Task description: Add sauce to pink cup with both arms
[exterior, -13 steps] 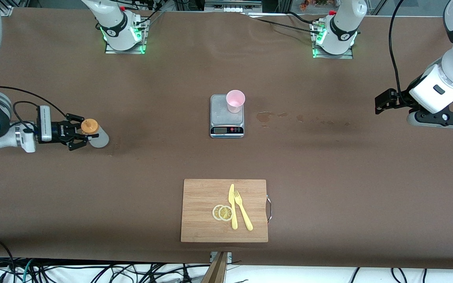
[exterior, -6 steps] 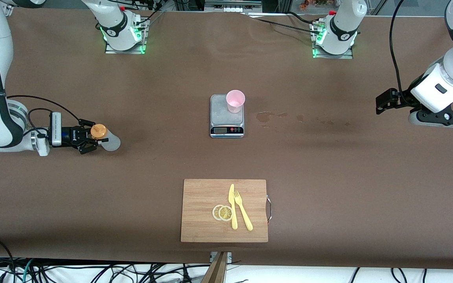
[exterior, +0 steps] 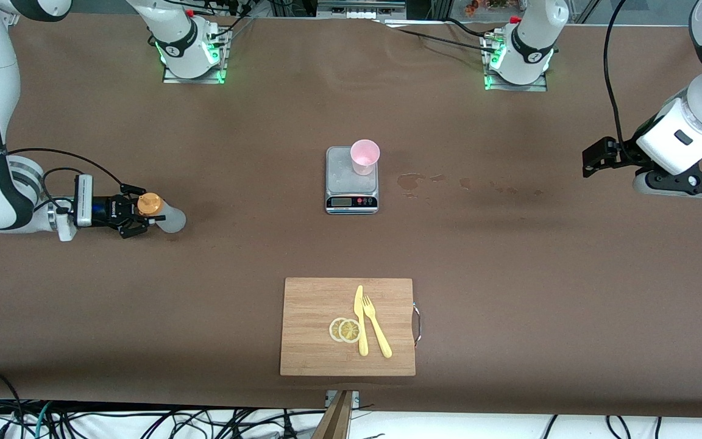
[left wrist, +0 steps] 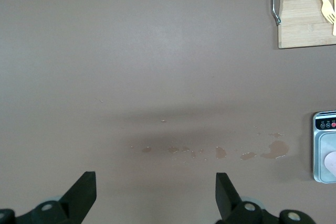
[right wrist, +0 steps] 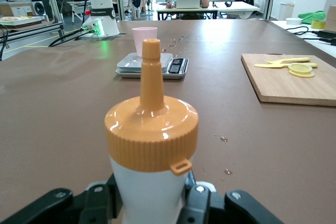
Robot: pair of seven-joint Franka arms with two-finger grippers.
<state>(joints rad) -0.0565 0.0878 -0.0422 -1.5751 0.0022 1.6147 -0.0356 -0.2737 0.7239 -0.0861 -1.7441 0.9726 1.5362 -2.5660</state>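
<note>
The sauce bottle (exterior: 165, 217), whitish with an orange nozzle cap (exterior: 150, 204), stands upright low at the right arm's end of the table. My right gripper (exterior: 136, 214) is opening around its body. In the right wrist view the bottle (right wrist: 151, 177) fills the middle between the fingers (right wrist: 207, 203). The pink cup (exterior: 364, 157) stands on a grey scale (exterior: 351, 189) at mid-table, and shows past the nozzle in the right wrist view (right wrist: 144, 36). My left gripper (exterior: 595, 160) is open and empty, waiting over the left arm's end of the table; its jaws stand wide apart (left wrist: 156, 203).
A wooden cutting board (exterior: 308, 317) with two lemon slices (exterior: 345, 330), a yellow knife and a fork (exterior: 377, 334) lies nearer the front camera than the scale. Wet stains (exterior: 412, 180) mark the brown table beside the scale, toward the left arm's end.
My right gripper has carried the sauce bottle toward the middle of the table and lower, then eased back slightly. The left arm has hardly moved.
</note>
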